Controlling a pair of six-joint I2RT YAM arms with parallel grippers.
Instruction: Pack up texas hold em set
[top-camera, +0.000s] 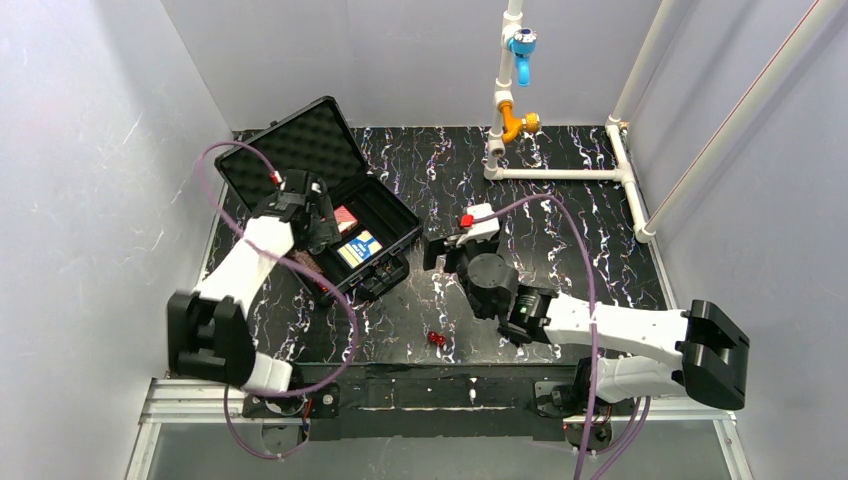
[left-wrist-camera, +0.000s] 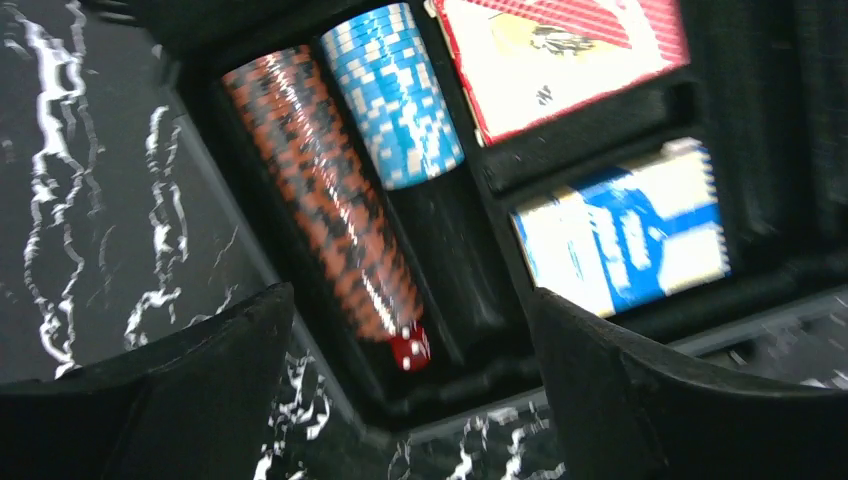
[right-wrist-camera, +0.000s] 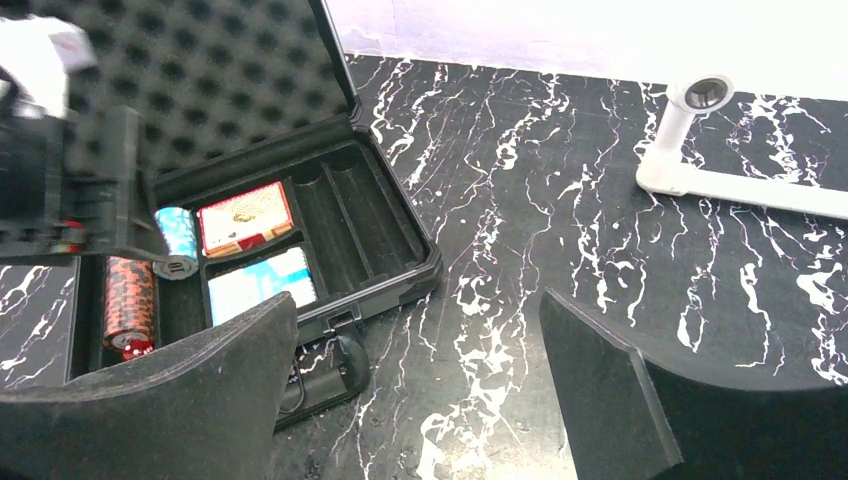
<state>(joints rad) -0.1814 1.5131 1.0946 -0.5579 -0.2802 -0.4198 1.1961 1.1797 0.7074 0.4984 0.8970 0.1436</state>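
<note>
The black case (top-camera: 398, 205) lies open at the left, its egg-crate lid (top-camera: 300, 145) leaning back. Inside are a red card box (left-wrist-camera: 560, 60), a blue card box (left-wrist-camera: 625, 230), a brown chip stack (left-wrist-camera: 320, 190) and a blue chip stack (left-wrist-camera: 395, 95). One red die (left-wrist-camera: 410, 348) rests in the slot at the brown stack's near end. My left gripper (left-wrist-camera: 410, 400) is moving, open, above the case and back from that die, holding nothing. Two red dice (top-camera: 436, 338) lie on the table near the front. My right gripper (right-wrist-camera: 420, 380) is open over bare table to the right of the case.
A white pipe frame (top-camera: 560, 172) with a blue fitting (top-camera: 521, 45) and an orange fitting (top-camera: 518, 124) stands at the back right. The case handle (right-wrist-camera: 320, 375) juts toward the right gripper. Grey walls close in on both sides.
</note>
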